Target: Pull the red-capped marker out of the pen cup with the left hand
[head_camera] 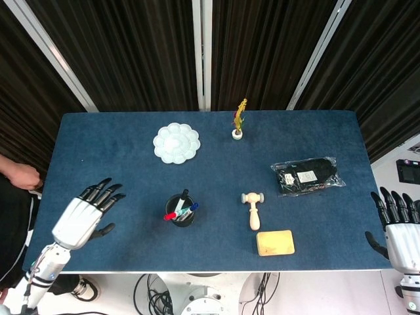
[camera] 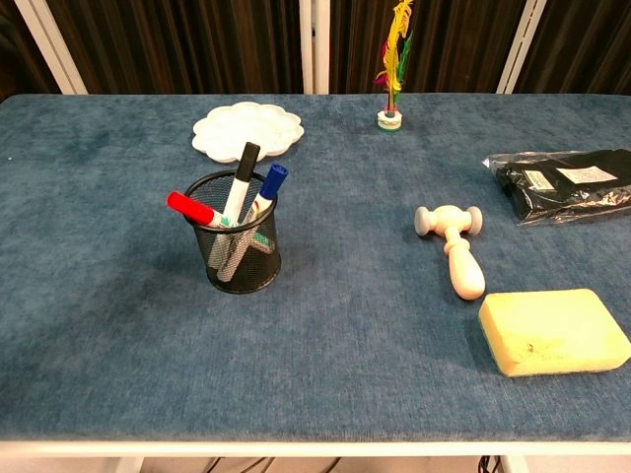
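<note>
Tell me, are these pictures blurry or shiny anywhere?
Head view: even light, no glare on the table; the left hand looks a bit soft, the right hand is cut off by the frame edge. Chest view: sharp up close, so the cup mesh and the red marker are crisp, with only faint shadows; neither hand shows there.

The head view looks almost straight down from high above and takes in the whole blue bench (head_camera: pixel 131 170), the dark curtain (head_camera: pixel 131 52) beyond its far edge, and both hands at the near corners. The chest view sits low at the near edge and looks forward across the bench (camera: pixel 118 325) at a shallow angle, much closer in. Both share the middle of the bench: the pen cup (head_camera: pixel 181 211) (camera: pixel 235 243), palette (head_camera: pixel 176 142) (camera: pixel 247 129), small mallet (head_camera: pixel 252 209) (camera: pixel 454 246) and sponge (head_camera: pixel 275 242) (camera: pixel 552 331).
</note>
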Available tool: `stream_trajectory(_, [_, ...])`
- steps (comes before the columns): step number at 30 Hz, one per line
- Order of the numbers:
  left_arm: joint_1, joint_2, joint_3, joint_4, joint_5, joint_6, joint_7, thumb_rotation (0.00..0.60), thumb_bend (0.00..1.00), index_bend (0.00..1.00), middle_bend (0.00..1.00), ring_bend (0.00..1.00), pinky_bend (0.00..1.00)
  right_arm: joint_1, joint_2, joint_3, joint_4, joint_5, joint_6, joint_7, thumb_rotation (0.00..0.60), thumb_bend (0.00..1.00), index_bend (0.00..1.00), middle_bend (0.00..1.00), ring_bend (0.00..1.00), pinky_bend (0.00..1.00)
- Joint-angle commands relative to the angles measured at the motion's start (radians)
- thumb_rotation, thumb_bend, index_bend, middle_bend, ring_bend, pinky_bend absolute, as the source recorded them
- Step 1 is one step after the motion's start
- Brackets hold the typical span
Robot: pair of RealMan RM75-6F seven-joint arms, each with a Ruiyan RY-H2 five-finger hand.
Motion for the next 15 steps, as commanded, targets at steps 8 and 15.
stream_trajectory(8, [-0.14,-0.155,-0.032,0.035,-0.046,-0.171,0.016,0.6,0.16,0.31,0.2,0.15,0.32,-0.005,0.002,0.005,-0.001,0.017,0.001,0.0,0.6,0.17,0.0,0.0,0.0,0.0])
stream_trajectory(15, [-0.19,-0.243,-0.036,0.084,-0.085,-0.222,0.025,0.6,0.16,0.33,0.23,0.17,0.32,-0.012,0.001,0.007,0.021,0.034,0.0,0.031,0.6,0.17,0.0,0.0,0.0,0.0])
